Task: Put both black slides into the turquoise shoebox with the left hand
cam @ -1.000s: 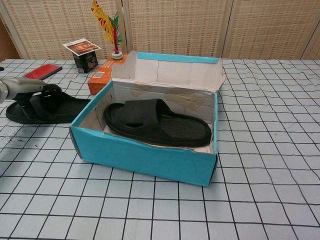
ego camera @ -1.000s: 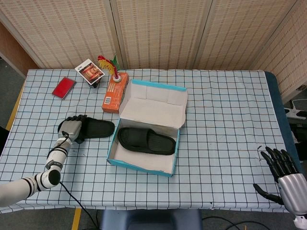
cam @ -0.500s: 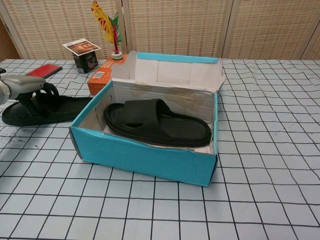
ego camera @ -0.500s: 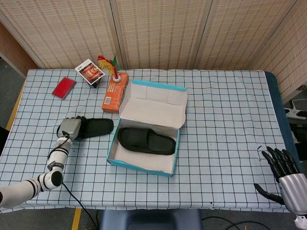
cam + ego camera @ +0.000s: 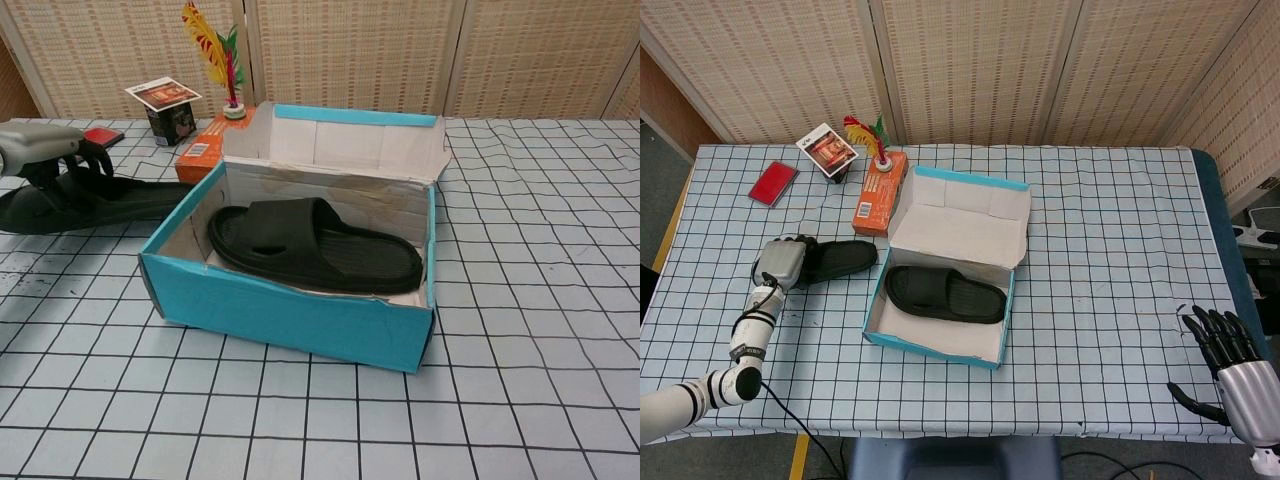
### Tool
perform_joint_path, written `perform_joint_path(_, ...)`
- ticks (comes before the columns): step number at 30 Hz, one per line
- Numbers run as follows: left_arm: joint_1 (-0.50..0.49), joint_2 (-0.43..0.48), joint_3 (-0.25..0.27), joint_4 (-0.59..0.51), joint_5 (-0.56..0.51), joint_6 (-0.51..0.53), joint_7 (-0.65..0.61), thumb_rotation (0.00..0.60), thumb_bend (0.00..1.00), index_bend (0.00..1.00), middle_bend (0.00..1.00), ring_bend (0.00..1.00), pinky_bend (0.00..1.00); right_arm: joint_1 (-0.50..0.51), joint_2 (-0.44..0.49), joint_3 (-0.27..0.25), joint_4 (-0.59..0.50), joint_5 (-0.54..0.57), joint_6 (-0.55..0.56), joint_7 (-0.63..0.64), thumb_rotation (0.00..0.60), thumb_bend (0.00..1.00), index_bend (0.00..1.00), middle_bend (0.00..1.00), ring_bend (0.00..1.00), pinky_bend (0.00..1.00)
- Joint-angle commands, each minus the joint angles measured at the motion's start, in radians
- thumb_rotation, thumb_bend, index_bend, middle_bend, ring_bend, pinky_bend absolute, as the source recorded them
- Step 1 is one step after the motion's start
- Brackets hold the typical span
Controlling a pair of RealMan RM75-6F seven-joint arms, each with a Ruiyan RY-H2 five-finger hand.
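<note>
The left robot hand [image 5: 781,262] has its fingers closed around the strap end of one black slide [image 5: 838,259], which sits to the left of the turquoise shoebox [image 5: 932,345], apparently raised a little off the checked surface [image 5: 1110,260]. The other black slide [image 5: 945,293] lies flat inside the box, whose lid stands open behind it. The right robot hand [image 5: 1232,369] waits at the near right edge, fingers spread and holding nothing.
</note>
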Motion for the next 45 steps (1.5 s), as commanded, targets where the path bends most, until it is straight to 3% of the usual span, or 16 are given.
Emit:
perform_joint_path(1, 0.018, 0.037, -0.019, -0.046, 0.036, 0.032, -0.019, 0.6, 0.5, 0.52, 0.5, 0.46, 0.52, 0.001, -0.001, -0.001, -0.001, -0.001, -0.002, -0.002, 0.477, 0.16, 0.0, 0.0, 0.0, 0.0)
perform_joint_path(12, 0.055, 0.106, -0.069, -0.113, 0.138, 0.106, -0.092, 0.6, 0.57, 0.62, 0.59, 0.54, 0.58, 0.001, -0.003, 0.0, -0.001, 0.0, -0.002, -0.007, 0.477, 0.16, 0.0, 0.0, 0.0, 0.0)
perform_joint_path(18, 0.083, 0.11, -0.074, -0.119, 0.209, 0.155, -0.139, 0.6, 0.73, 0.77, 0.72, 0.65, 0.69, 0.001, -0.005, 0.0, -0.002, -0.001, -0.003, -0.012, 0.477, 0.16, 0.0, 0.0, 0.0, 0.0)
perform_joint_path(27, 0.115, 0.113, -0.083, -0.14, 0.337, 0.231, -0.19, 0.6, 0.78, 0.79, 0.74, 0.67, 0.71, 0.003, -0.008, 0.001, -0.002, 0.001, -0.008, -0.016, 0.477, 0.16, 0.0, 0.0, 0.0, 0.0)
perform_joint_path(35, 0.136, 0.207, -0.087, -0.389, 0.449, 0.29, -0.158, 0.6, 0.78, 0.8, 0.75, 0.67, 0.71, 0.007, -0.008, -0.003, -0.003, -0.004, -0.016, -0.014, 0.475, 0.16, 0.0, 0.0, 0.0, 0.0)
perform_joint_path(41, 0.11, 0.279, -0.057, -0.627, 0.532, 0.221, -0.095, 0.6, 0.78, 0.8, 0.75, 0.67, 0.71, 0.009, -0.007, -0.011, -0.002, -0.015, -0.019, -0.008, 0.477, 0.16, 0.0, 0.0, 0.0, 0.0)
perform_joint_path(45, 0.056, 0.3, -0.071, -0.677, 0.518, 0.128, -0.077, 0.6, 0.78, 0.8, 0.75, 0.67, 0.7, 0.012, -0.006, -0.016, -0.001, -0.02, -0.026, -0.005, 0.476, 0.16, 0.0, 0.0, 0.0, 0.0)
